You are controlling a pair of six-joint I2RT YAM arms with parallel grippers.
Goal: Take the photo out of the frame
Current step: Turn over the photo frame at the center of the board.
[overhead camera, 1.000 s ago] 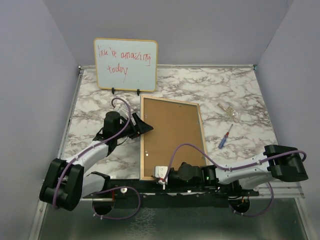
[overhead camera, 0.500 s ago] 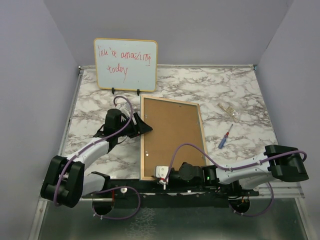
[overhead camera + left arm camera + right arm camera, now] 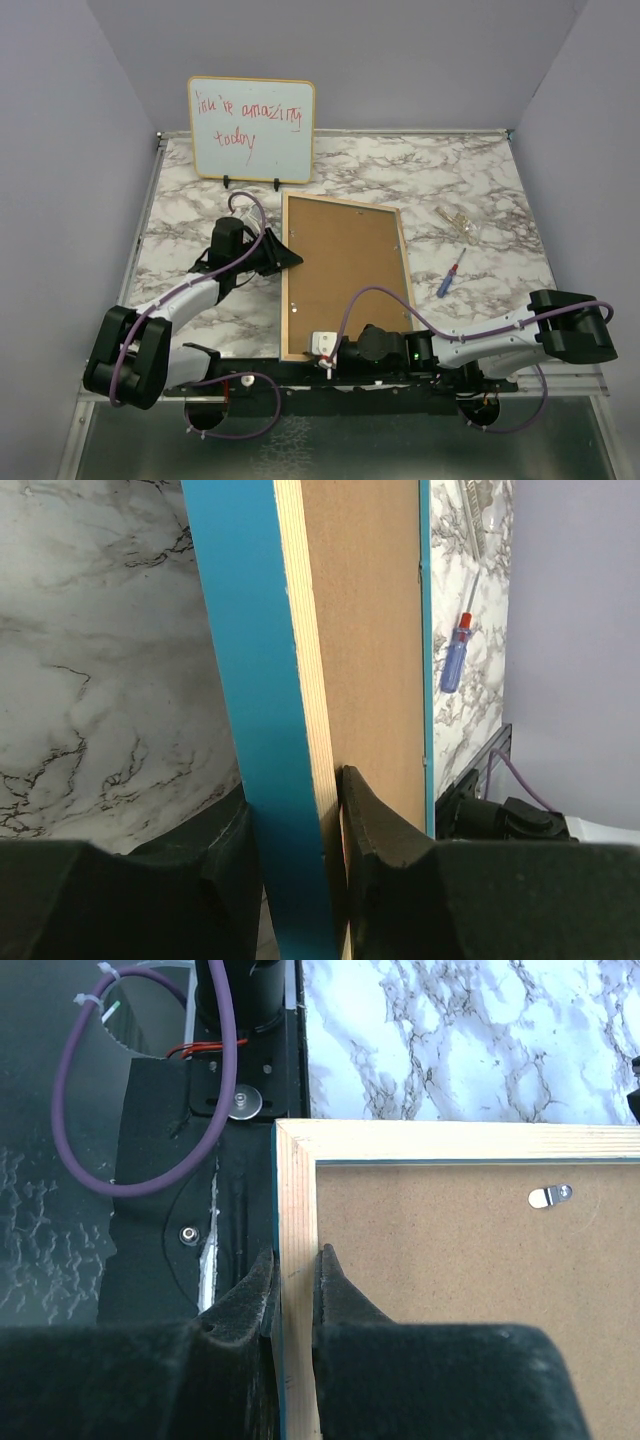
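The frame [image 3: 284, 300] is held face down above the marble table, its brown backing board [image 3: 345, 275] up inside a pale wood rim. The photo is hidden under that board. My left gripper [image 3: 290, 258] is at the frame's left rim. In the left wrist view this gripper [image 3: 300, 800] is shut on the rim, one finger on the blue outer side [image 3: 245, 680], the other inside against the board. My right gripper [image 3: 318, 352] is at the near left corner. In the right wrist view it [image 3: 297, 1260] is shut on the wood rim [image 3: 297, 1180].
A small whiteboard [image 3: 251, 128] with red handwriting stands at the back left. A blue-and-red screwdriver [image 3: 449, 273] and a small clear object [image 3: 460, 222] lie right of the frame. A metal turn clip [image 3: 549, 1196] sits on the backing board. Purple walls enclose the table.
My left gripper has stayed at the frame's left rim and its jaws have closed on it. The right arm has stayed still.
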